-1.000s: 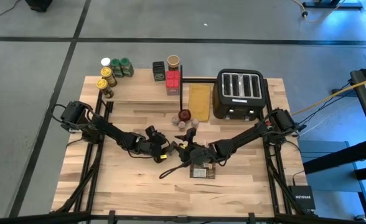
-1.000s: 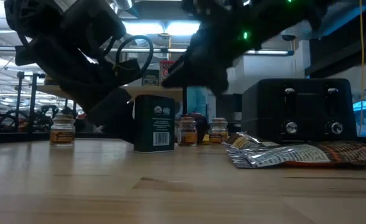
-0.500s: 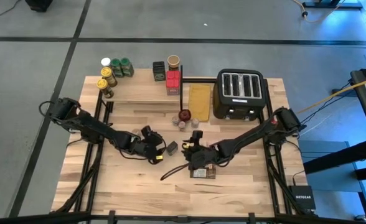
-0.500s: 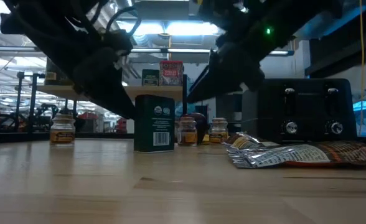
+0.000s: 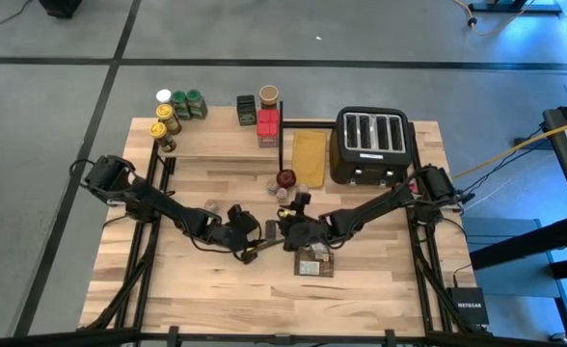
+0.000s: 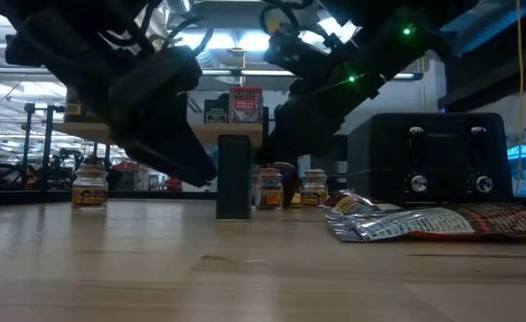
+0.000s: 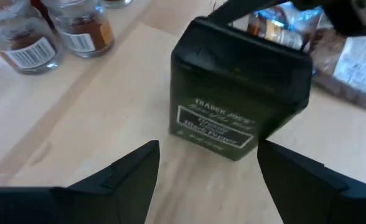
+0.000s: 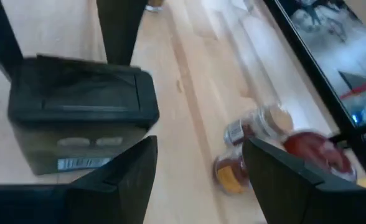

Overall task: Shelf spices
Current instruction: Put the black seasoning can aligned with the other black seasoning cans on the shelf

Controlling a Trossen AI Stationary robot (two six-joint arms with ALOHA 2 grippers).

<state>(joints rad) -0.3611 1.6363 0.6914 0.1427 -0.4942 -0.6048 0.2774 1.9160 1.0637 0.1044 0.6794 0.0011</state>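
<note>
A dark green spice tin [image 6: 233,177] stands upright on the table between my two grippers, its narrow side toward the low camera. My left gripper [image 7: 208,149] is open just short of the tin's labelled face [image 7: 217,124]. My right gripper [image 8: 198,142] is open on the tin's other side, with the tin [image 8: 77,118] beside its fingers, not between them. More spices stand on the shelf [image 5: 221,143] at the back left. Small jars [image 5: 291,192] and foil packets [image 5: 312,260] rest on the table. My right gripper has one finger [image 8: 124,177] close beside the tin's lower corner; I cannot tell whether it touches. My left gripper touches nothing.
A black toaster [image 5: 372,145] stands at the back right, with a tan board [image 5: 310,154] beside it. A dark red knob [image 5: 285,177] sits by the jars. One jar [image 6: 89,186] stands alone toward the left. The near half of the table has free room.
The dark tin has turned about where it stands: its broad labelled face showed in the low view before, and now its narrow side does. My right gripper has rolled and come down beside the tin. My left gripper has shifted a little and risen slightly.
</note>
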